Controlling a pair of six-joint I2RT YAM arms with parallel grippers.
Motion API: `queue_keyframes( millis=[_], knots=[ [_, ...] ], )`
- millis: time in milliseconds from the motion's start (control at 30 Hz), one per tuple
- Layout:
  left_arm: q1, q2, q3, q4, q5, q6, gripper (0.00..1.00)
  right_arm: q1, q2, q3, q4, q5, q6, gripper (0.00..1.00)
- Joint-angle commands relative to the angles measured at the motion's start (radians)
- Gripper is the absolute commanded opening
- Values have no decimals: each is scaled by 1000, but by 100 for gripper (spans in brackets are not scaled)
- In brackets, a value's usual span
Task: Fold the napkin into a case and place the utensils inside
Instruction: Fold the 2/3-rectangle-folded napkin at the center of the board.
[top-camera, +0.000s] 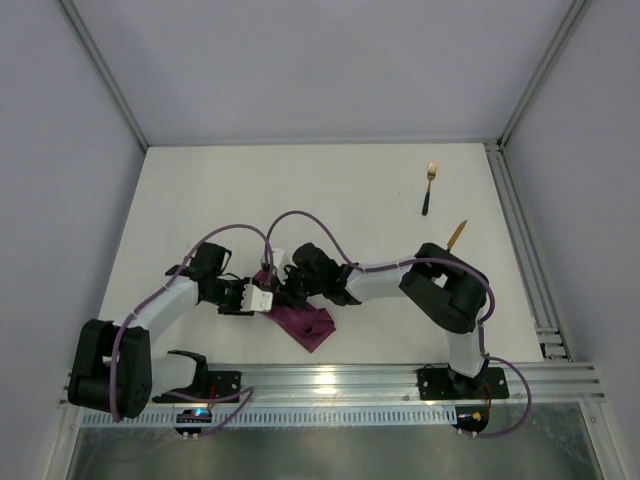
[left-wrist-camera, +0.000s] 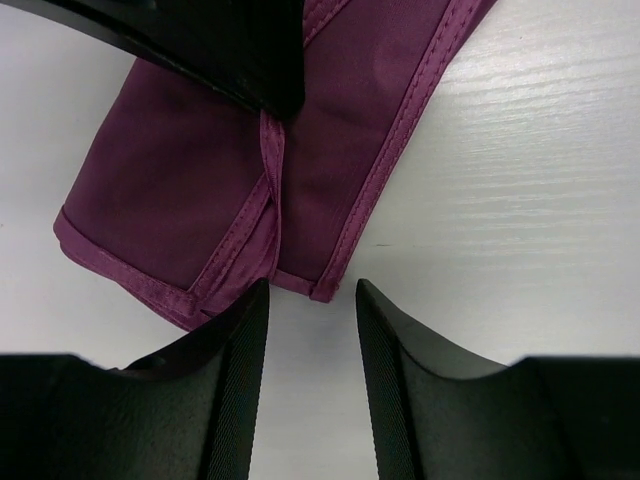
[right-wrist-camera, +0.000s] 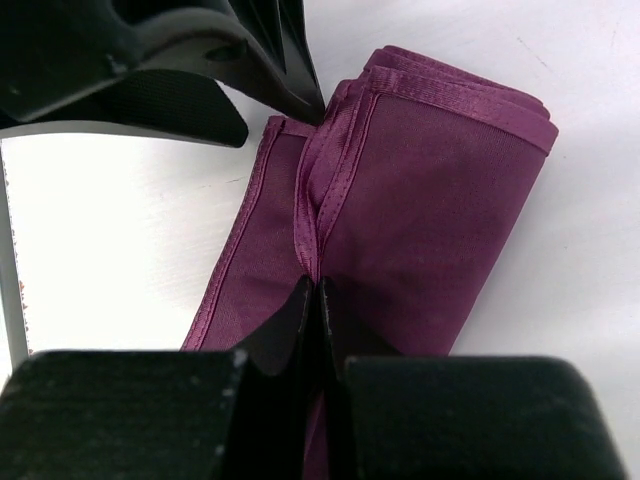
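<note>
— Looking for edges first: where does the napkin (top-camera: 308, 326) sit on the table (top-camera: 330, 190)?
— Near the middle of the near side, folded into a thick oblong, one corner just short of the metal rail (top-camera: 400, 378) along the near edge. Little room on that side. Far of it, white table runs open to the back wall and to the left.
— And on the right?
— The fork (top-camera: 430, 186) and the knife (top-camera: 458, 234) lie far right, well apart from the cloth. The knife's handle end is hidden behind the right arm (top-camera: 440, 290).
— How do the right fingers (right-wrist-camera: 290, 330) stand?
— Pressed together, pinching a raised ridge of hemmed cloth that runs along the top of the fold.
— And the left fingers (left-wrist-camera: 235, 380)?
— Spread, with a gap between them, low over the table. The napkin's hemmed end lies just ahead of their tips, its corner in line with the gap. Whether a tip touches the hem, I cannot tell. They face the right pair across the cloth.
</note>
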Motion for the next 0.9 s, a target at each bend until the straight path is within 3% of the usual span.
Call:
queue_keyframes(
  millis=[0, 267, 500, 633, 767, 867],
  knots=[
    [-3, 13, 0, 18, -25, 39, 41, -3, -23, -8, 49, -21, 13, 7],
    [-5, -71, 0, -71, 18, 76, 37, -15, -17, -3, 52, -19, 27, 7],
    [-8, -47, 69, -297, 72, 162, 31, -32, -18, -17, 87, -34, 67, 6],
    [-31, -24, 43, -221, 24, 137, 32, -36, -15, -16, 99, -39, 97, 6],
    [-35, -14, 49, -90, 4, 15, 36, -38, -15, -16, 102, -48, 97, 6],
    [-35, -37, 72, -92, 15, -8, 36, -38, -17, -14, 101, -50, 94, 6]
  ],
)
